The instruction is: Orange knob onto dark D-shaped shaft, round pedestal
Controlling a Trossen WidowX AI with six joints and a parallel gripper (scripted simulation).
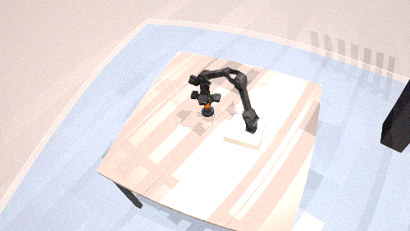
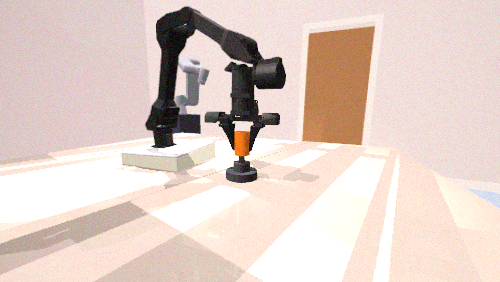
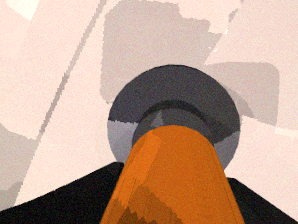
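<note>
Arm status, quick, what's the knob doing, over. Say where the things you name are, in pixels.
Gripper (image 1: 207, 105) (image 2: 242, 142) shut on orange knob (image 1: 207, 106) (image 2: 242, 144) (image 3: 172, 170). Knob upright above round pedestal (image 1: 207, 113) (image 2: 241, 175) (image 3: 172, 82), not fully down, dark shaft (image 2: 242, 158) showing between. Nothing seen blocking; flat-side alignment can't be told.

Knob (image 1: 207, 106) (image 2: 242, 143) (image 3: 172, 175) above pedestal (image 1: 207, 111) (image 2: 241, 174) (image 3: 175, 82) — both on the table (image 1: 164, 164) (image 2: 210, 250) (image 3: 65, 150).
</note>
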